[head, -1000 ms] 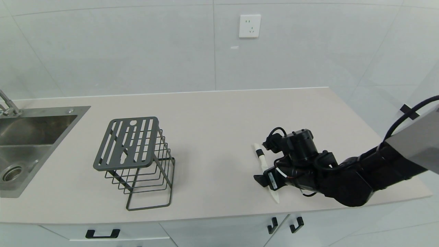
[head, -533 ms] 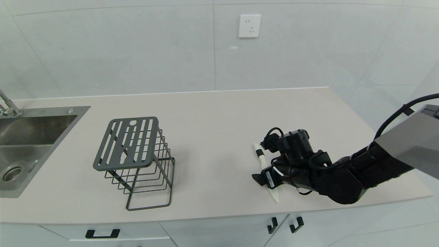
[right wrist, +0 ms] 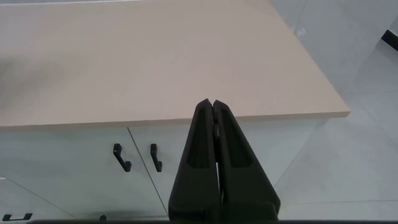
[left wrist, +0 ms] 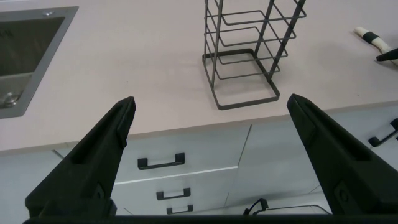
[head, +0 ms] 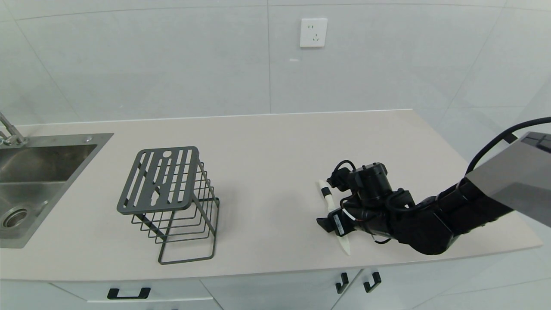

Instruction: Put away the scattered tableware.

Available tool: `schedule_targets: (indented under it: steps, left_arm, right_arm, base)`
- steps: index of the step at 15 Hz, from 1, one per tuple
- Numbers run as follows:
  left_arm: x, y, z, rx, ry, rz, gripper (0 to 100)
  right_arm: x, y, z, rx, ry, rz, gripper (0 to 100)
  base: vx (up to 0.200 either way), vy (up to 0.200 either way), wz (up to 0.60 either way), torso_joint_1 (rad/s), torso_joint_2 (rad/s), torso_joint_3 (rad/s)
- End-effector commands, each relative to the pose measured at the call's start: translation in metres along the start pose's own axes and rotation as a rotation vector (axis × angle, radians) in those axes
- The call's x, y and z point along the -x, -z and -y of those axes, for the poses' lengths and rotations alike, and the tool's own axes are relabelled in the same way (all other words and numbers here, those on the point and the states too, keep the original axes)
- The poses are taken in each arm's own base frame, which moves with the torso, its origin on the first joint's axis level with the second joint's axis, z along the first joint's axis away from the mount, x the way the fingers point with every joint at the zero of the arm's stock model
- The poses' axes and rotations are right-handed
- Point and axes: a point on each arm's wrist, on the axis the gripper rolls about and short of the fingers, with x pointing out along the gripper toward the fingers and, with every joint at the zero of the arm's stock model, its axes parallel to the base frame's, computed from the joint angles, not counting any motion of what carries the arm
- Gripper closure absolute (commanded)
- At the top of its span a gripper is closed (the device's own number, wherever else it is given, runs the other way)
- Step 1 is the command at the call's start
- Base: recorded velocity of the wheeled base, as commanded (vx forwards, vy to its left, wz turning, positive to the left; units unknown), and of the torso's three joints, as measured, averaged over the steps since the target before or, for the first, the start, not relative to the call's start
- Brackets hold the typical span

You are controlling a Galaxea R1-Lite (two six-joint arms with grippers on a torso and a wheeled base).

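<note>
Right claw: my right gripper [head: 323, 223] sits low over the countertop [head: 267, 146], toward its right end and near the front edge. Its two fingers [right wrist: 205, 143] are spread wide apart.

Utensil: a white utensil [head: 329, 200] with a black band near its far end lies flat on the countertop. It runs from just behind my right claw to the front edge.

Claw to utensil: from the head view my open fingertips cross the utensil's middle, so the banded end shows behind them and the pale tip in front. I cannot tell whether the fingers touch it or hang just above it.

Left claw: my left gripper [left wrist: 211, 101] is spread wide apart and holds nothing. It is out in front of the cabinet drawers [left wrist: 161, 163], above counter height.

Rack: a dark wire rack [head: 165, 181] with a slotted top stands upright on the countertop, well apart from the utensil, on its left.

Sink: a steel sink [head: 64, 138] is set into the counter's left end, beyond the rack.
</note>
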Motion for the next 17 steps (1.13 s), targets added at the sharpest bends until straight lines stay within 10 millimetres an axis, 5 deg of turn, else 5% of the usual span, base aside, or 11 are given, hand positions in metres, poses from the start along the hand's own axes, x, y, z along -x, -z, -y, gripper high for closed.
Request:
schedule_targets:
  steps: [1,4,5,10,17]
  left_arm:
    - [0.0,0.0,0.0,0.0,0.001,0.001,0]
    - [0.0,0.0,0.0,0.0,0.002,0.0,0]
    - [0.0,0.0,0.0,0.0,0.002,0.0,0]
    - [0.0,0.0,0.0,0.002,0.002,0.0,0]
    - [0.0,0.0,0.0,0.006,0.002,0.0,0]
  right_arm:
    - [0.0,0.001,0.0,0.001,0.0,-0.003,0]
    - [0.0,0.003,-0.002,0.004,-0.005,-0.007,0]
    - [-0.001,0.004,-0.003,0.004,-0.006,-0.011,100]
    - [0.001,0.023,-0.002,0.014,0.013,-0.063,100]
    - [0.023,-0.014,-0.002,0.015,-0.003,0.09,100]
  base:
    - [0.0,0.0,0.0,0.0,0.0,0.0]
    - [0.0,0.0,0.0,0.0,0.0,0.0]
    - [0.0,0.0,0.0,0.0,0.0,0.0]
    - [0.0,0.0,0.0,0.0,0.0,0.0]
    - [0.0,0.0,0.0,0.0,0.0,0.0]
